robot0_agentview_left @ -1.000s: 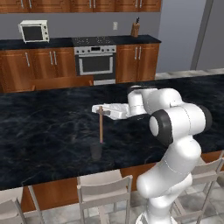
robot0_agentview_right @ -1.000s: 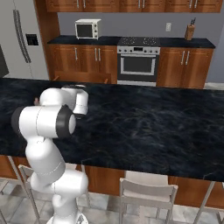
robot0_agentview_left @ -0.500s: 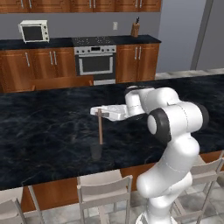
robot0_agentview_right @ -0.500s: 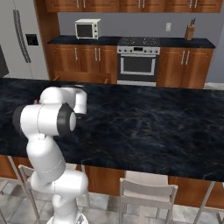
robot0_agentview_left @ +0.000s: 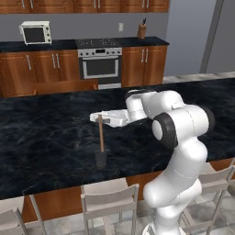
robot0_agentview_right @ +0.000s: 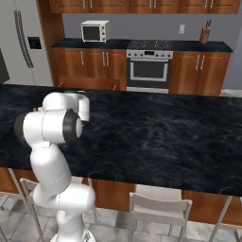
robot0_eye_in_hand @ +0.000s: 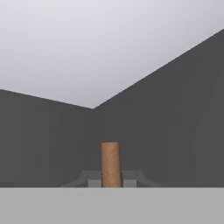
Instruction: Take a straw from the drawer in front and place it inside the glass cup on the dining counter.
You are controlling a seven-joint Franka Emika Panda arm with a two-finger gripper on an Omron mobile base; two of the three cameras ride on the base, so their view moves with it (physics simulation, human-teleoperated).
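1. The straw (robot0_agentview_left: 101,135) hangs upright over the dining counter (robot0_agentview_left: 46,137), its upper end clamped between the fingers of the gripper (robot0_agentview_left: 99,117); in the hand view the same straw (robot0_eye_in_hand: 111,164) rises as a short reddish-brown stub between the two finger tips, which are drawn together on it.
2. The straw's lower end sits at a small greyish shape on the black stone, probably the glass cup (robot0_agentview_left: 101,159); whether the tip is inside its rim or just above it cannot be told at this size.
3. The gripper reaches out level to the left from the white arm (robot0_agentview_left: 179,128), above the near half of the counter; the arm (robot0_agentview_right: 56,127) is seen from behind in the right base view, hiding the hand.
4. White stools (robot0_agentview_left: 110,199) stand along the counter's near edge.
5. Beyond the counter: a steel oven (robot0_agentview_left: 100,66) set among wooden cabinets (robot0_agentview_left: 46,69), a toaster oven (robot0_agentview_left: 36,32) and a knife block (robot0_agentview_left: 142,30) on the back counter; a refrigerator (robot0_agentview_right: 23,42) at far left in the right base view.
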